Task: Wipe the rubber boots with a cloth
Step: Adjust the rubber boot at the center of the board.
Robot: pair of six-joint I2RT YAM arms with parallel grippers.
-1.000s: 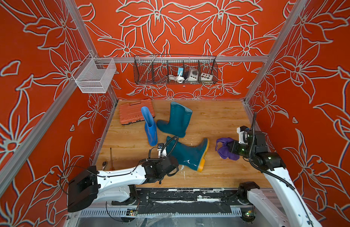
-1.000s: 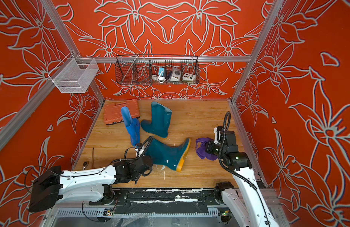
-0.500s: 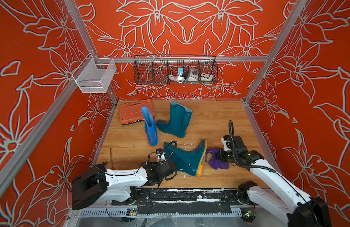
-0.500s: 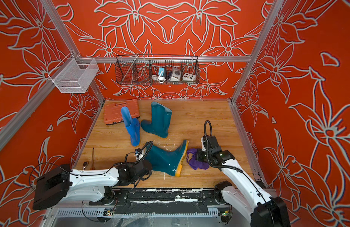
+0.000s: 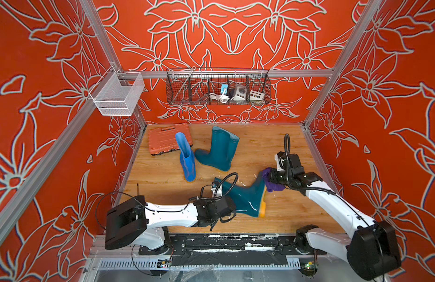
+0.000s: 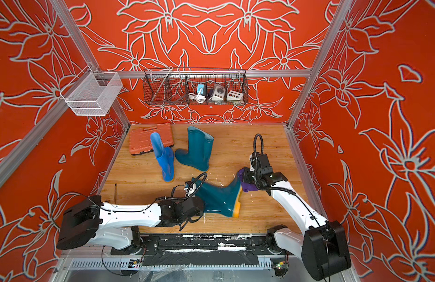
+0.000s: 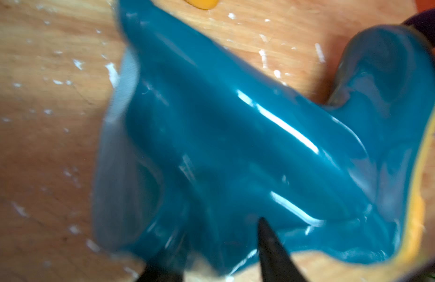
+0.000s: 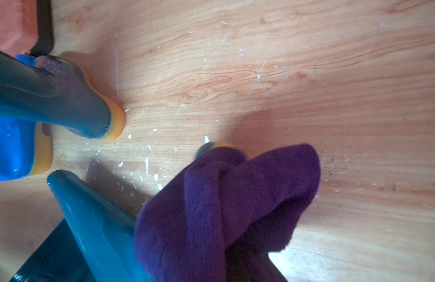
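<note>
The cloth (image 5: 275,187) is bunched in the clenched right pincer (image 5: 270,180), which grasps it and presses it against the toe end of the orange-yellow sole of the lying teal boot (image 5: 245,197), toward the table's right side. That boot lies on its side near the front edge, with its shaft mouth toward the left pincer (image 7: 214,241). The left pincer's dark fingers (image 7: 272,254) grip the shaft near its rim, holding the boot, though this wrist view is blurred. The cloth is deep purple, soft and crumpled into folds; the boot is glossy with bright highlights. Behind them, the blue boot (image 5: 187,161) and the standing teal boot (image 5: 220,149) are upright side by side, the blue one just in front of the orange tool case (image 5: 166,141). Bare wood of the table (image 5: 272,146), flecked with white bits, lies open behind the cloth up to the back wall. The lying boot's heel sits near the front edge, and the right arm runs close to the right wall.
</note>
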